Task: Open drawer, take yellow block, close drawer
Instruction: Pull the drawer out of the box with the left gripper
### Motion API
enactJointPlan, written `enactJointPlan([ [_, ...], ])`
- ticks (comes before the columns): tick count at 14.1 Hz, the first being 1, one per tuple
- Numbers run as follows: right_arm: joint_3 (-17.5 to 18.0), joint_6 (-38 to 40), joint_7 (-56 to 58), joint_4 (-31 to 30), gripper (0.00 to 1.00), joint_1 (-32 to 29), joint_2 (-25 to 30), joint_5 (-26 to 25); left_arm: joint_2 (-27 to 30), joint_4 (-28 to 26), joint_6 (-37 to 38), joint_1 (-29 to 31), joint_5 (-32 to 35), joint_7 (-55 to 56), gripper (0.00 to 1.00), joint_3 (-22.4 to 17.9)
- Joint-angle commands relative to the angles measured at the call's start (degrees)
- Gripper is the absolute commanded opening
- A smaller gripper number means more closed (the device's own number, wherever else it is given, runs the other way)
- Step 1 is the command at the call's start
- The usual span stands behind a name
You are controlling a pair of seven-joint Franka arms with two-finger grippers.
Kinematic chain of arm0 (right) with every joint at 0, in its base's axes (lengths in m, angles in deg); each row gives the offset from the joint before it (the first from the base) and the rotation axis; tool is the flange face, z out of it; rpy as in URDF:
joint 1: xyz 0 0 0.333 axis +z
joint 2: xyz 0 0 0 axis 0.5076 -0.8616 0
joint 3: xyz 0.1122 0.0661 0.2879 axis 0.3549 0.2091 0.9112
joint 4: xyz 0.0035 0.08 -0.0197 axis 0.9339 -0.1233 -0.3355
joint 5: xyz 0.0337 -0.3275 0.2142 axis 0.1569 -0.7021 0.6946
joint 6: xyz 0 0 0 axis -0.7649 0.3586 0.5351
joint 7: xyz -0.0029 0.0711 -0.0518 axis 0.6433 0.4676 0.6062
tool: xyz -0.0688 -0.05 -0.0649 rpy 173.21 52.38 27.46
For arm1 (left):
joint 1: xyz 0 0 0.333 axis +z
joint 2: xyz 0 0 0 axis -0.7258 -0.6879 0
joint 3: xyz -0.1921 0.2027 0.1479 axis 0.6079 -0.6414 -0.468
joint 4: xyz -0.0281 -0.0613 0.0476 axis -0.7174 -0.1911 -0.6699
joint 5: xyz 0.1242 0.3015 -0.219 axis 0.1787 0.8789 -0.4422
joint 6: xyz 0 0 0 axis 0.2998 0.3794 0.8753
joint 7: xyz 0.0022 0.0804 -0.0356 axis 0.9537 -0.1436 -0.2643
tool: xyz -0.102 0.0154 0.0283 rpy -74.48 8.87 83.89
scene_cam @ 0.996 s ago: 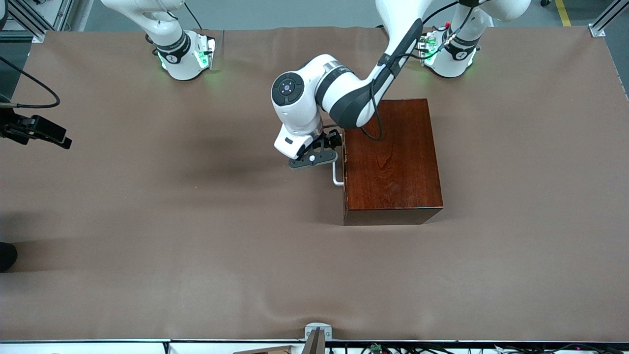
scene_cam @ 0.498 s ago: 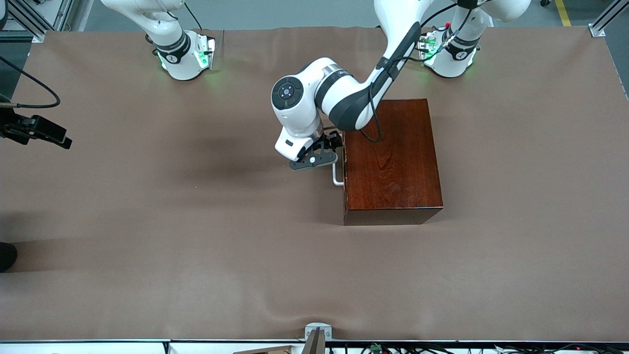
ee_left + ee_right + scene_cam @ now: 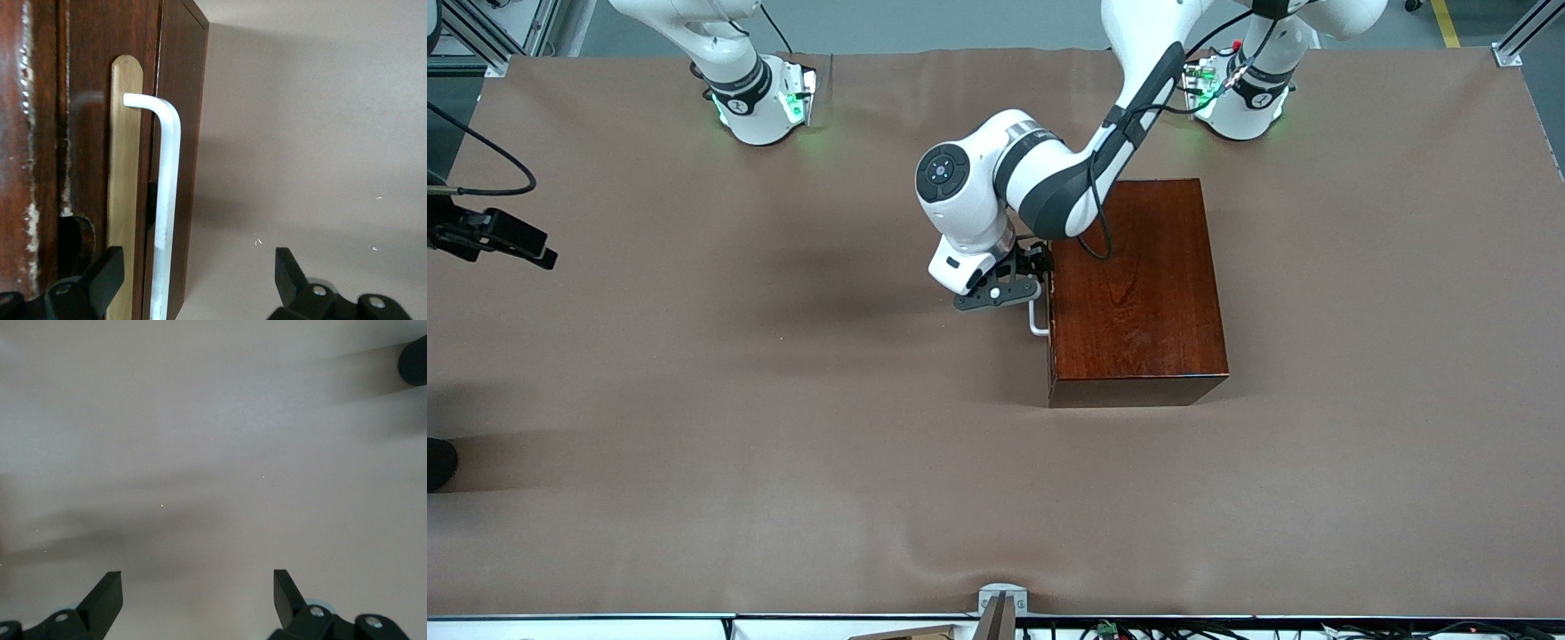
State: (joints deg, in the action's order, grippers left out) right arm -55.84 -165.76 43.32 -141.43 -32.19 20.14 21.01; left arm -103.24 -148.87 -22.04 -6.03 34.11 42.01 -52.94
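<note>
The mahogany box (image 3: 1134, 284) stands mid-table with the drawer shut; its dark front (image 3: 181, 133) shows edge-on in the left wrist view. The white bar handle (image 3: 1037, 318) sticks out toward the right arm's end. My left gripper (image 3: 1035, 269) is open at the handle. In the left wrist view the handle (image 3: 167, 193) runs between the fingers of the left gripper (image 3: 198, 267), close to one finger (image 3: 107, 270). The yellow block is hidden. My right gripper (image 3: 538, 253) waits open over the table's edge at the right arm's end, and its wrist view shows it (image 3: 198, 587) empty.
The brown cloth-covered table (image 3: 783, 427) is bare around the box. A pale strip (image 3: 125, 173) lies on the drawer front under the handle. A dark round object (image 3: 413, 360) sits at the table's edge near the right gripper.
My left gripper has shifted slightly along the handle toward the front camera and closer to the box. The drawer stays shut. The right arm has not moved.
</note>
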Motion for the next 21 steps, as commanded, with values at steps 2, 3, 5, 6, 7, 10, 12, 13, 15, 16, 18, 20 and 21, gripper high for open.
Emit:
enactJointPlan([
  [2, -0.09, 0.09, -0.22, -0.05, 1.00, 0.54, 0.58, -0.66, -2.35, 1.35, 0.81, -0.79, 0.95, -0.68, 1.00, -0.57],
  [3, -0.01, 0.09, -0.22, -0.05, 1.00, 0.54, 0.58, -0.66, -2.36, 1.35, 0.55, -0.79, 0.95, -0.68, 1.00, -0.57],
  [5, -0.09, 0.09, -0.22, -0.05, 1.00, 0.54, 0.58, -0.66, -2.62, 1.52, 0.19, -0.79, 0.95, -0.59, 1.00, -0.48],
  [6, -0.09, 0.09, -0.22, -0.05, 1.00, 0.54, 0.58, -0.66, -2.71, 1.61, -0.07, -0.79, 0.95, -0.51, 1.00, -0.48],
  [7, -0.09, 0.09, -0.22, -0.05, 1.00, 0.54, 0.58, -0.66, -2.71, 1.61, -0.51, -0.79, 0.95, -0.51, 1.00, -0.48],
  [10, -0.09, 0.09, -0.22, -0.05, 1.00, 0.54, 0.49, -0.66, -2.89, 1.70, -2.53, -0.87, 0.95, -0.33, 1.00, -0.48],
  [12, -0.09, 0.09, -0.22, -0.05, 1.00, 0.54, 0.58, -0.66, -3.15, 1.79, -2.97, -0.79, 0.95, -0.24, 1.00, -0.39],
  [13, -0.01, 0.09, -0.22, -0.05, 1.00, 0.54, 0.58, -0.66, -3.32, 1.79, -3.06, -0.87, 0.95, -0.24, 1.00, -0.39],
  [15, -0.09, 0.09, -0.22, -0.05, 1.00, 0.54, 0.58, -0.66, -3.33, 1.87, -3.50, -0.87, 0.86, -0.15, 1.00, -0.31],
  [16, -0.09, 0.09, -0.22, -0.05, 1.00, 0.54, 0.58, -0.66, -3.33, 1.88, -3.76, -0.87, 0.86, -0.07, 1.00, -0.13],
  [18, -0.09, 0.09, -0.22, -0.05, 1.00, 0.54, 0.58, -0.66, -3.33, 1.96, -4.46, -0.87, 0.77, 0.20, 1.00, -0.04],
  [20, -0.01, 0.09, -0.22, -0.05, 1.00, 0.54, 0.58, -0.66, -3.33, 1.96, -5.86, -0.87, 0.77, 1.86, 1.00, 0.05],
  [21, 0.00, 0.09, -0.22, -0.05, 1.00, 0.54, 0.58, -0.66, -3.33, 1.96, -6.74, -0.87, 0.69, 2.13, 1.00, 0.13],
])
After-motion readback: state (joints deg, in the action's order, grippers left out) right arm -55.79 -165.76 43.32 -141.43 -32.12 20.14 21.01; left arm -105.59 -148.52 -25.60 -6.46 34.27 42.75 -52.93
